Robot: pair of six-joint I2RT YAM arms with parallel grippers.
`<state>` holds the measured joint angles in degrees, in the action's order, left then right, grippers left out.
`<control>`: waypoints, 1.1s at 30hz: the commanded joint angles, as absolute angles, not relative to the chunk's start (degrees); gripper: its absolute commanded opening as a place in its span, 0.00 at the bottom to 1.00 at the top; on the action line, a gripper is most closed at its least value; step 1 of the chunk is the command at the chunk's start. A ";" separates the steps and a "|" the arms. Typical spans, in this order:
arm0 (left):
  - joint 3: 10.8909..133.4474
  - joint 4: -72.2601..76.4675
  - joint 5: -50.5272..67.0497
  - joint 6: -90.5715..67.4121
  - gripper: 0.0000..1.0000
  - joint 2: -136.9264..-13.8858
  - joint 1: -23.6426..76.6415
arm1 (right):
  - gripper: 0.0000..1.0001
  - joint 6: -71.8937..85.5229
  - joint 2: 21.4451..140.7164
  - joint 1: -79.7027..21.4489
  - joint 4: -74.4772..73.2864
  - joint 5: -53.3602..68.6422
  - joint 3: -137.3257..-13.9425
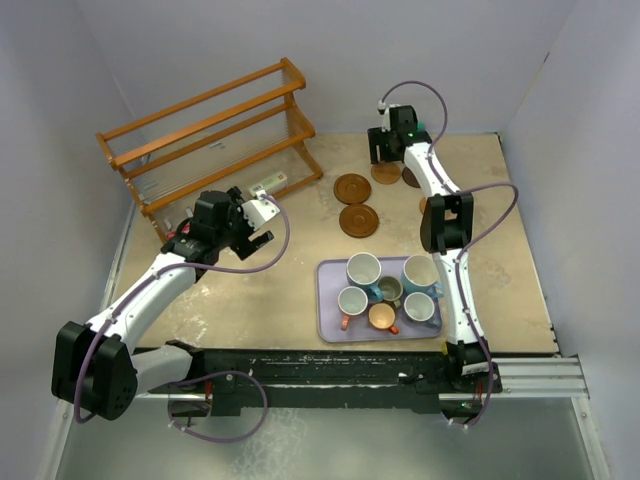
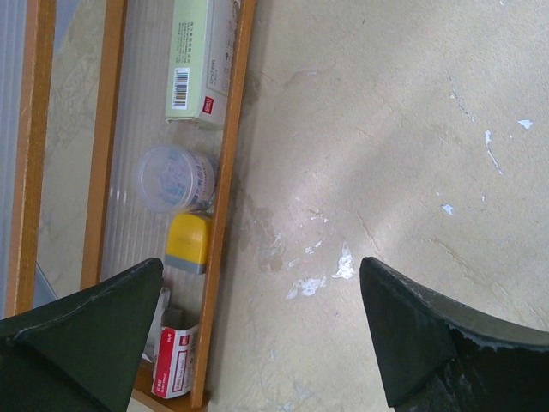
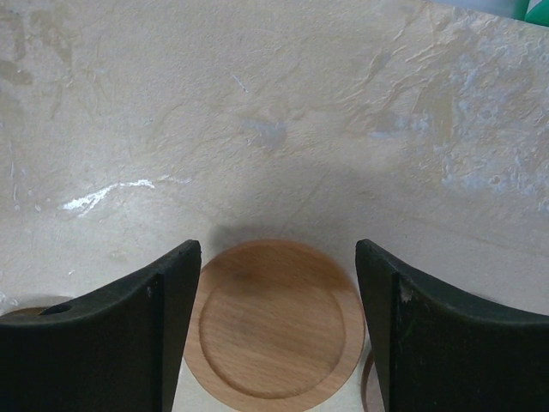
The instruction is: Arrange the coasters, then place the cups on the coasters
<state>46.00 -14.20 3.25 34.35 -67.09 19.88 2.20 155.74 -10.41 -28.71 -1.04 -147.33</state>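
Note:
A light wooden coaster lies on the table between the fingers of my right gripper, which stand open beside its left and right edges. From above, that gripper is at the far middle, over this coaster. Two darker coasters lie to its left, and another is partly hidden by the arm. Several cups stand together on the lavender tray. My left gripper hangs open over bare table beside the rack.
The wooden rack stands at the far left, with boxes and a small jar on its bottom shelf. Walls close in the table on the left, back and right. Edges of other coasters show beside the right fingers.

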 commanded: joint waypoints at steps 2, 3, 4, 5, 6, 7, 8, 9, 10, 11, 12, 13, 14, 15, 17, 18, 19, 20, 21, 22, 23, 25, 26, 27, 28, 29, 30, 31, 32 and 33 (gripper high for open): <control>46.07 -11.69 3.03 35.42 0.93 -66.85 19.43 | 0.75 -0.33 155.54 -11.07 -29.62 -1.92 -150.73; 46.01 -11.61 2.99 35.46 0.93 -66.88 19.45 | 0.75 -0.74 155.68 -11.15 -29.74 -1.86 -150.88; 46.02 -11.53 2.99 35.43 0.93 -66.91 19.43 | 0.75 -1.40 155.89 -11.16 -29.78 -1.73 -150.90; 46.08 -11.52 2.92 35.42 0.93 -66.95 19.45 | 0.75 -2.12 156.06 -11.24 -29.87 -1.68 -151.00; 46.10 -11.51 2.90 35.49 0.93 -67.05 19.43 | 0.76 -2.73 156.19 -11.26 -30.23 -1.63 -151.29; 46.13 -11.51 2.86 35.55 0.93 -67.06 19.45 | 0.76 -3.37 156.16 -11.32 -30.31 -1.54 -151.04; 46.20 -11.51 2.82 35.59 0.93 -67.13 19.45 | 0.76 -4.15 155.96 -11.34 -30.29 -1.50 -150.75; 46.24 -11.51 2.81 35.55 0.93 -67.12 19.43 | 0.76 -5.21 155.74 -11.38 -30.44 -1.54 -150.47; 46.30 -11.51 2.75 35.59 0.93 -67.22 19.47 | 0.77 -6.18 155.58 -11.42 -30.41 -1.72 -150.10; 46.39 -11.51 2.68 35.67 0.93 -67.26 19.45 | 0.77 -7.22 155.36 -11.43 -30.41 -1.82 -149.65; 46.43 -11.51 2.60 35.73 0.93 -67.32 19.44 | 0.77 -8.27 155.19 -11.50 -30.53 -1.84 -149.41; 46.49 -11.51 2.49 35.77 0.93 -67.32 19.47 | 0.78 -9.13 155.01 -11.51 -30.72 -1.85 -149.27; 46.44 -11.51 2.40 35.85 0.93 -67.31 19.47 | 0.78 -10.23 155.06 -11.51 -31.05 -1.80 -149.32; 46.49 -11.51 2.31 35.86 0.93 -67.29 19.45 | 0.78 -10.98 155.04 -11.51 -31.45 -1.62 -149.40; 46.49 -11.43 2.16 35.95 0.93 -67.24 19.46 | 0.79 -12.39 155.12 -11.51 -32.50 -1.28 -149.49; 46.45 -11.43 2.07 36.01 0.93 -67.31 19.43 | 0.80 -13.31 155.32 -11.51 -33.25 -0.91 -149.62; 46.49 -11.43 1.98 36.03 0.93 -67.28 19.42 | 0.81 -14.42 155.47 -11.51 -34.22 -0.28 -149.86; 46.49 -11.35 1.94 36.08 0.93 -67.30 19.47 | 0.82 -15.35 155.60 -11.51 -35.28 0.34 -150.01; 46.49 -11.35 1.93 36.11 0.93 -67.27 19.46 | 0.83 -16.41 155.67 -11.51 -36.18 0.72 -149.94; 46.47 -11.27 1.93 36.12 0.93 -67.29 19.43 | 0.83 -17.36 155.80 -11.51 -36.84 0.85 -149.82; 46.49 -11.25 1.89 36.17 0.93 -67.32 19.42 | 0.83 -18.03 155.73 -11.54 -37.48 1.01 -149.59; 46.56 -11.16 1.80 36.28 0.93 -67.41 19.52 | 0.83 -19.16 155.51 -11.51 -38.51 1.60 -149.05; 46.59 -11.23 1.65 36.30 0.93 -67.48 19.49 | 0.83 -19.54 155.30 -11.52 -38.97 2.34 -148.71; 46.60 -11.25 1.67 36.31 0.93 -67.45 19.43 | 0.83 -20.00 154.96 -11.52 -39.43 3.05 -148.38; 46.66 -11.29 1.60 36.30 0.93 -67.48 19.45 | 0.83 -20.33 154.50 -11.51 -39.91 3.64 -148.02; 46.65 -11.35 1.58 36.30 0.93 -67.43 19.49 | 0.83 -20.46 154.18 -11.51 -40.43 4.72 -147.75; 46.60 -11.34 1.51 36.34 0.93 -67.48 19.45 | 0.82 -20.47 153.66 -11.51 -40.73 5.64 -147.34; 46.58 -11.34 1.43 36.44 0.93 -67.43 19.45 | 0.82 -20.35 153.13 -11.50 -40.97 6.36 -146.80; 46.54 -11.35 1.37 36.39 0.93 -67.41 19.44 | 0.82 -20.12 152.63 -11.45 -41.12 7.16 -146.43; 46.57 -11.38 1.32 36.46 0.93 -67.40 19.43 | 0.81 -19.80 152.40 -11.43 -41.38 7.73 -146.38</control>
<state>46.00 -14.15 2.02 35.66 -67.53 19.88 -18.11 155.26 -11.18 -35.38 3.77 -147.87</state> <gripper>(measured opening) 0.931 0.819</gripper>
